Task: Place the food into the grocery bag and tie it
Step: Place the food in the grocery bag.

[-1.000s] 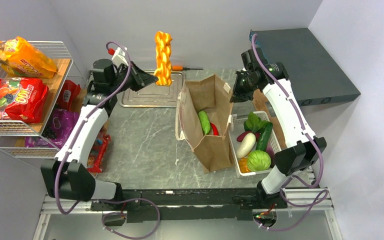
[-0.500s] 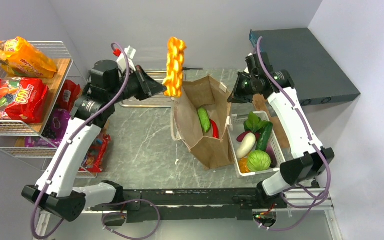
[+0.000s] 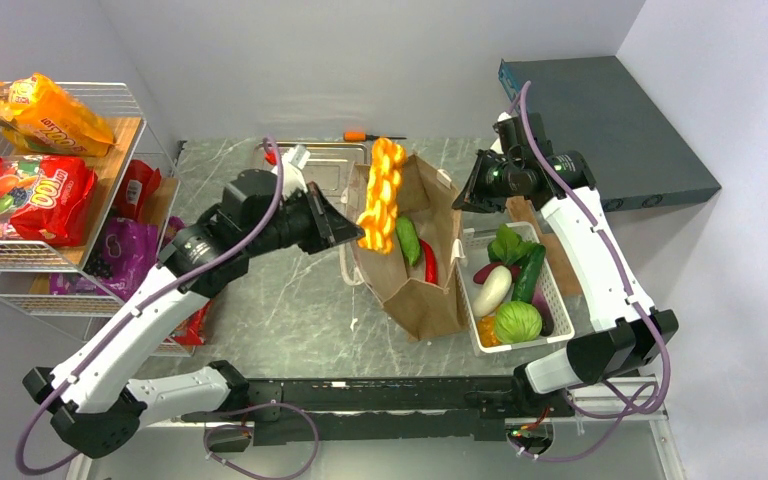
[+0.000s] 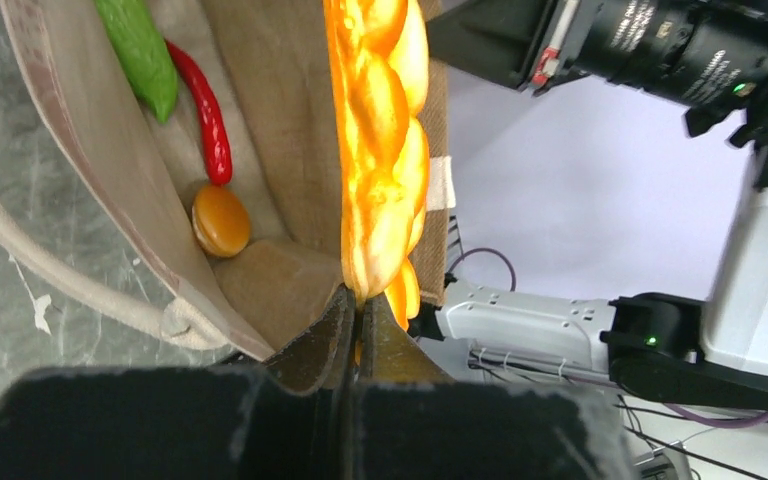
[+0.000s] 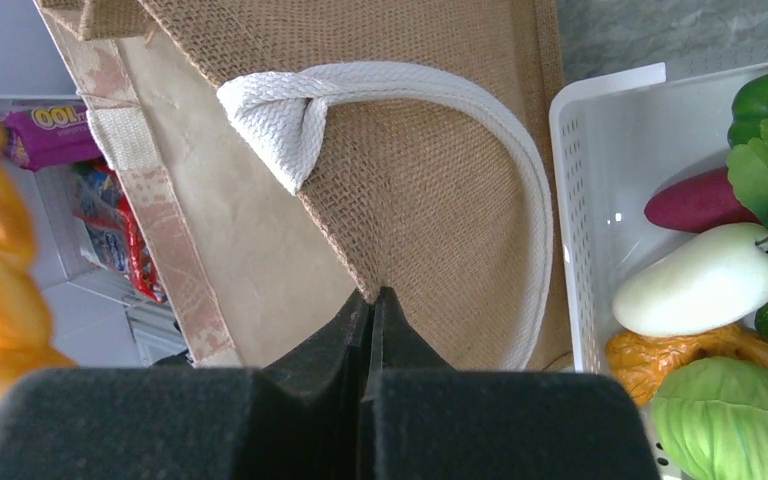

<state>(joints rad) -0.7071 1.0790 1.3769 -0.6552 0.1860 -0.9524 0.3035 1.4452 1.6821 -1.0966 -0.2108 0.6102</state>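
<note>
The grocery bag (image 3: 428,300) stands just right of the middle of the table (image 3: 290,270) with its mouth gaping upward. That is my doing: my right gripper (image 3: 464,198) is pinched flat on the rim at the bag's 2 o'clock, near the white handle (image 5: 280,115), so the soft wall cannot fold in. The white basket (image 3: 472,335) of spare vegetables sits just beside the bag at its 3 o'clock, out of the way.

My left gripper (image 3: 357,238) is clamped tight on the bottom end of the orange braided piece (image 3: 383,192), which stands upright over the mouth's 11 o'clock edge. I grip it by the end so that — as I judge it — the whole length can tip in past the rim. Already lying inside are the green vegetable (image 3: 407,241) and, at its 4 o'clock, the red chili (image 3: 429,258).
</note>
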